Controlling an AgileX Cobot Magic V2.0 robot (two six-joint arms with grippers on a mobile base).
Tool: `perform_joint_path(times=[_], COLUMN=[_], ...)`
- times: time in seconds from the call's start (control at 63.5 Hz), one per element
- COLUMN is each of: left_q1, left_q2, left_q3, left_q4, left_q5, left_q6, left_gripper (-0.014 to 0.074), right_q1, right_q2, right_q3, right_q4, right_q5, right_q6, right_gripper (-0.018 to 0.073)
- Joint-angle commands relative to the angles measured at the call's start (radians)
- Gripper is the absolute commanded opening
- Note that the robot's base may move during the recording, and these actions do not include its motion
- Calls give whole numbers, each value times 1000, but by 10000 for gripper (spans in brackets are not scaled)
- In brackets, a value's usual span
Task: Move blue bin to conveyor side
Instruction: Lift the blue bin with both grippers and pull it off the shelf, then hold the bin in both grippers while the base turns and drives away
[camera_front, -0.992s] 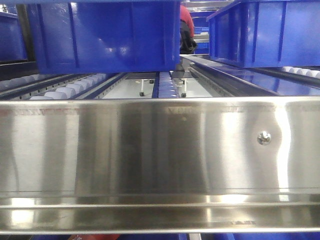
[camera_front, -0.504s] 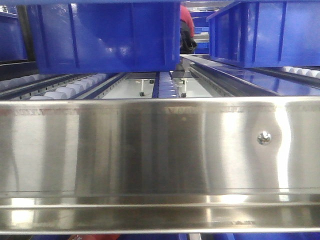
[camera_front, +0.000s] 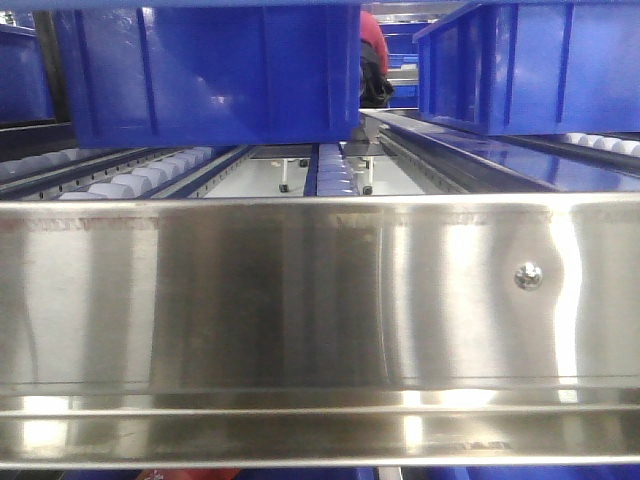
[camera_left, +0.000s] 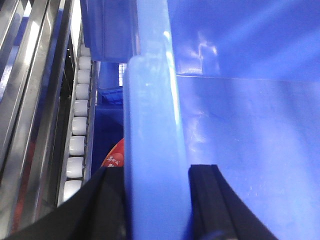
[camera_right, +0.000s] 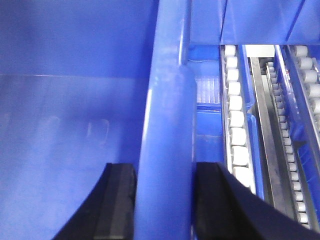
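The blue bin (camera_left: 240, 140) fills both wrist views, seen from close above its thick rim. My left gripper (camera_left: 156, 172) is shut on the bin's rim, with one black finger outside the wall and one inside. My right gripper (camera_right: 165, 170) is shut on the opposite rim of the same bin (camera_right: 65, 125) in the same way. Neither gripper shows in the front view. The conveyor is partly in view in every frame.
A shiny steel rail (camera_front: 300, 300) with a screw (camera_front: 528, 276) fills most of the front view. Behind it, two other blue totes (camera_front: 210, 70) (camera_front: 530, 60) sit on roller tracks. White rollers run beside the held bin (camera_left: 77, 125) (camera_right: 236, 125). A red object (camera_left: 114, 155) lies below.
The dark reflection on the steel rail has shifted and widened to the left. Nothing else has visibly moved.
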Motion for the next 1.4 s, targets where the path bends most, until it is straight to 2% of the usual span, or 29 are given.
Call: perform_joint_path(times=[0.0, 1.386], left_q1=[-8, -8], left_q2=[-20, -20], left_q3=[-13, -13], left_q4=[8, 8], left_q5=[-79, -79], left_q6=[6, 6], left_gripper=[-19, -19], right_q1=[2, 2], right_q2=[-23, -23], right_q3=[-12, -12], right_q4=[-19, -19], right_q5=[-92, -92], right_q6=[-20, -20], right_gripper=[-81, -81])
